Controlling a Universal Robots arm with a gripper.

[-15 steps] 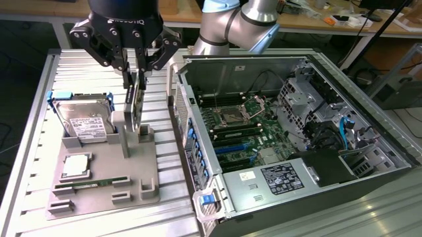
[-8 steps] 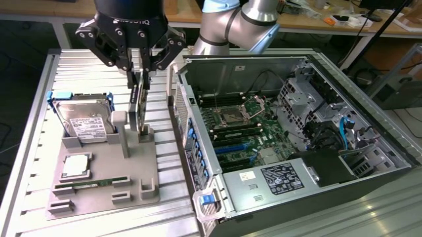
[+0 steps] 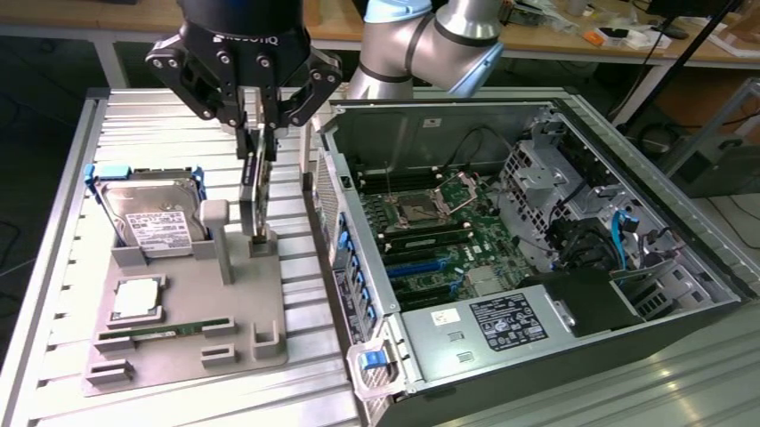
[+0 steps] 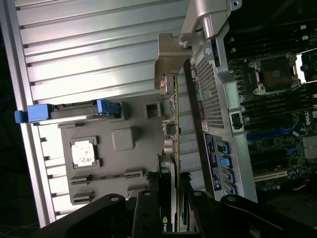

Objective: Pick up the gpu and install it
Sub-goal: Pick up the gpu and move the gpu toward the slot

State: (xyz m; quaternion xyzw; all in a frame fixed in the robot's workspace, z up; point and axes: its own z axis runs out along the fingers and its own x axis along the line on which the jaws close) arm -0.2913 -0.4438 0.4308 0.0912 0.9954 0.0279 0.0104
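The gpu is a thin dark card seen edge-on, standing upright over the grey holder plate. Its lower end reaches the plate's upright slot post; I cannot tell whether it still rests there. My gripper comes down from above and is shut on the card's upper edge. In the wrist view the gpu runs as a narrow strip out from between the black fingers of the gripper. The open computer case stands just to the exterior view's right of the card, with its motherboard exposed.
On the holder plate sit a silver hard drive in a blue bracket, a square processor chip and a narrow memory stick. The case's side wall rises close beside the card. Ribbed aluminium table lies behind.
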